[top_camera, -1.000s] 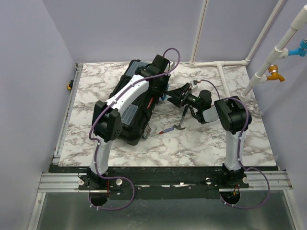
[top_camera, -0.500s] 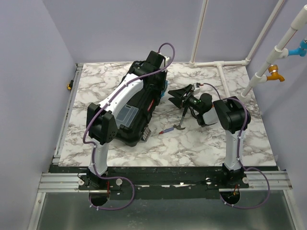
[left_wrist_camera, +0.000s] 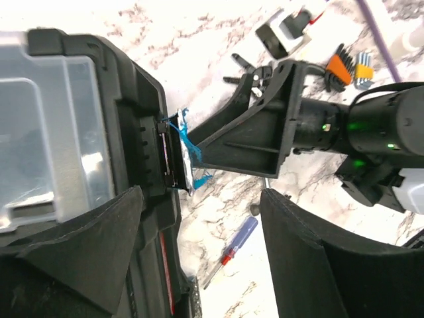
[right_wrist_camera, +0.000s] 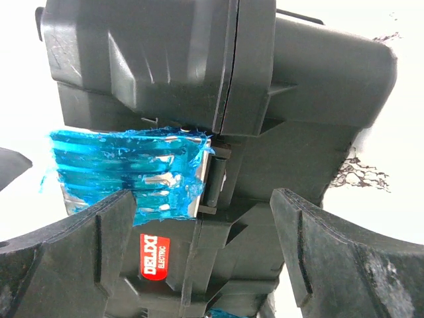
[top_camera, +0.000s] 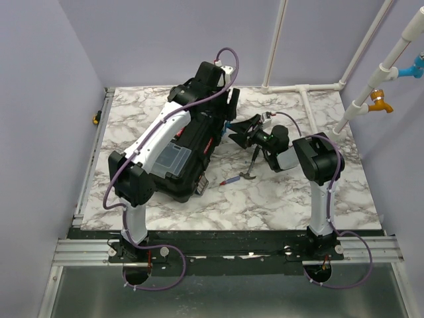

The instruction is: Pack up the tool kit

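Note:
The black toolbox [top_camera: 191,167] [left_wrist_camera: 136,99] [right_wrist_camera: 298,86] lies slantwise at the table's left centre, lid down, one grey translucent compartment [top_camera: 173,160] [left_wrist_camera: 46,132] showing. A teal latch [top_camera: 228,127] [left_wrist_camera: 185,156] [right_wrist_camera: 126,172] sits on its right side. My left gripper [top_camera: 228,106] [left_wrist_camera: 199,195] hovers open above the box's far right edge, holding nothing. My right gripper [top_camera: 234,134] [right_wrist_camera: 202,199] is open, its jaws facing the box wall just below the latch, one finger [left_wrist_camera: 255,136] close beside it. A blue-handled screwdriver [top_camera: 230,180] [left_wrist_camera: 232,246] and a hammer [top_camera: 250,173] lie on the marble.
Hex-key sets in orange and blue holders [left_wrist_camera: 350,66] lie beyond the right gripper. White pipes [top_camera: 305,89] run along the back right. A red DELIXI label [right_wrist_camera: 154,256] marks the box wall.
My left gripper has opened and risen higher above the toolbox. The right gripper has stayed where it was, still open.

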Robot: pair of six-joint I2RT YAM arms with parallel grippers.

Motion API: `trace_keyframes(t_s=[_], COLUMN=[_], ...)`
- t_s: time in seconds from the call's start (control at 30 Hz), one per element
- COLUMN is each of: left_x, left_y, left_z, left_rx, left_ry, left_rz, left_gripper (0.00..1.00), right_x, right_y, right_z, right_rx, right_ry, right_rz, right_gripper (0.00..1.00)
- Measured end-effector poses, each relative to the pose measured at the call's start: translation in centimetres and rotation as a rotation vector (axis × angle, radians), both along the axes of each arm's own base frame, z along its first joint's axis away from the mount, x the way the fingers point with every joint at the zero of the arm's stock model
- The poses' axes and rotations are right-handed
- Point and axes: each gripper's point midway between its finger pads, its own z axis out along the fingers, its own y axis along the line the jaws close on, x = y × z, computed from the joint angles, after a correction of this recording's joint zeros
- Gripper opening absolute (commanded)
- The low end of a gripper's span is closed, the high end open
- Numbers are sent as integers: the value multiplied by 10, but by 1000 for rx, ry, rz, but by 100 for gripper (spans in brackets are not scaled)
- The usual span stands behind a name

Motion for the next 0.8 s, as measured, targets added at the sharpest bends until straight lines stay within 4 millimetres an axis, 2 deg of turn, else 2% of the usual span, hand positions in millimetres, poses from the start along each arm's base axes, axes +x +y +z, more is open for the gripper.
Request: trace_keyframes(t_s=[0.2,0.27,0.33,0.4,0.53,0.6,0.73,0.8], left_x=[-6,-7,-5,-3,0,-4,-17,-24], left_y=[18,32,48,70,140,172,221,233], left_z=[52,67,75,76,50,28,-20,-39], left_rx=[-11,-6,-3,5,40,48,52,48], left_ry=[-118,-152,-175,-183,-151,-118,-49,-26], left_rz=[32,66,109,175,391,484,621,661], left_gripper=[83,88,98,98,99,98,98,98], right_x=[-3,-3,0,4,10,12,19,22], right_y=[10,14,18,19,20,21,21,22], right_z=[-1,3,9,18,35,38,40,41], right_rx=[-38,-65,-100,-134,-193,-222,-293,-324], right_ry=[22,24,24,20,5,8,17,21], right_rz=[17,18,7,-20,-74,-90,-112,-124], right_gripper=[94,95,95,95,95,95,95,95])
